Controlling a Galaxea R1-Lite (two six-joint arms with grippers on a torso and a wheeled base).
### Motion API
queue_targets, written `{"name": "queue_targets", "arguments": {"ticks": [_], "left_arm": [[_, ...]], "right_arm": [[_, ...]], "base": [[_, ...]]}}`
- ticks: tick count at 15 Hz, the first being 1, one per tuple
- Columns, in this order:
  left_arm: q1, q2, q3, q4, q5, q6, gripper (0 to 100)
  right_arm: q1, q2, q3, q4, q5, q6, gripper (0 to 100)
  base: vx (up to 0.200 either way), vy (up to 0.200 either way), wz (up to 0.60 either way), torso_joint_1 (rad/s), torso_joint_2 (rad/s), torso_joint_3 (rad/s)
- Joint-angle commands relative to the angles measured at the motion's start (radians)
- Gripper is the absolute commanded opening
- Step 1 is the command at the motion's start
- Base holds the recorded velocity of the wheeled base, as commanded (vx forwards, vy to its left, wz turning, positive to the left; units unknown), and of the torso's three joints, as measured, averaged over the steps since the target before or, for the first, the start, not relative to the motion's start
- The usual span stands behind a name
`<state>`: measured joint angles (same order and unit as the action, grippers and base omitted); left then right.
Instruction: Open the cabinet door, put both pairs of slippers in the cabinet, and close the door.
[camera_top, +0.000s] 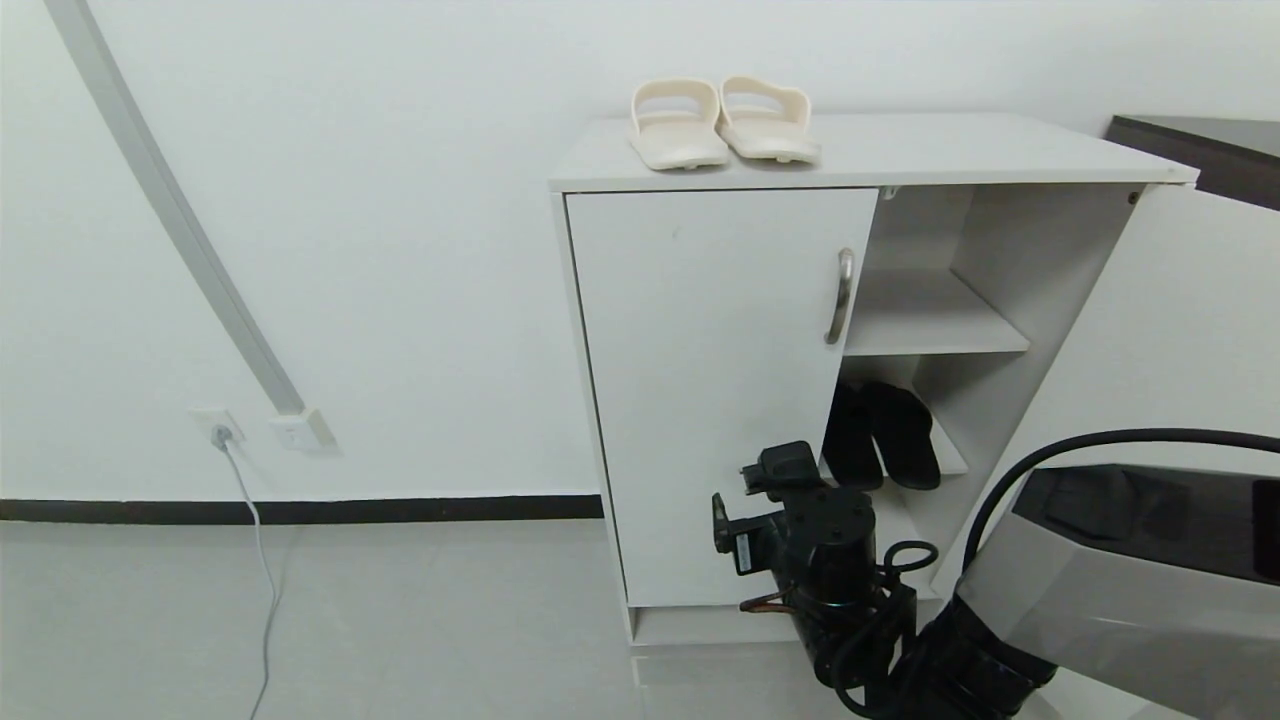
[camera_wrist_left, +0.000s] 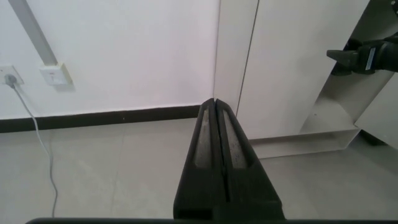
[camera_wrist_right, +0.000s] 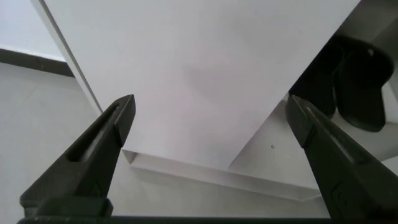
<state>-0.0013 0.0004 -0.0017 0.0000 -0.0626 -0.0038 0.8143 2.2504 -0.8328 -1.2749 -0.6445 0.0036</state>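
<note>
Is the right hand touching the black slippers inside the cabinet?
Apart. The right wrist view shows the right hand open and empty in front of the closed door, with the black slippers well beyond it inside the cabinet.

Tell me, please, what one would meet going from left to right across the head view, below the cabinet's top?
In order: wall socket → second wall box at the foot of the grey conduit → closed cabinet door → black slippers → open cabinet door.
</note>
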Motion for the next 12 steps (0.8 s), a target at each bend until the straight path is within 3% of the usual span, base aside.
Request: {"name": "queue_targets", "arguments": {"ticks": [1,12], "left_arm": [[0.000,0.001,0.000,0.000,0.000,-0.001,0],[0.000,0.001,0.000,0.000,0.000,-0.001,0]], "right_arm": [[0.000,-0.002,-0.002,-0.001,0.000,-0.004,100],[0.000,-0.008,0.017,-0.046,-0.001,-0.027,100]], "base": [[0.000,0.000,0.00,0.095,-0.43,-0.349],[0.000,0.000,0.00,0.150,-0.47,-0.326]]}}
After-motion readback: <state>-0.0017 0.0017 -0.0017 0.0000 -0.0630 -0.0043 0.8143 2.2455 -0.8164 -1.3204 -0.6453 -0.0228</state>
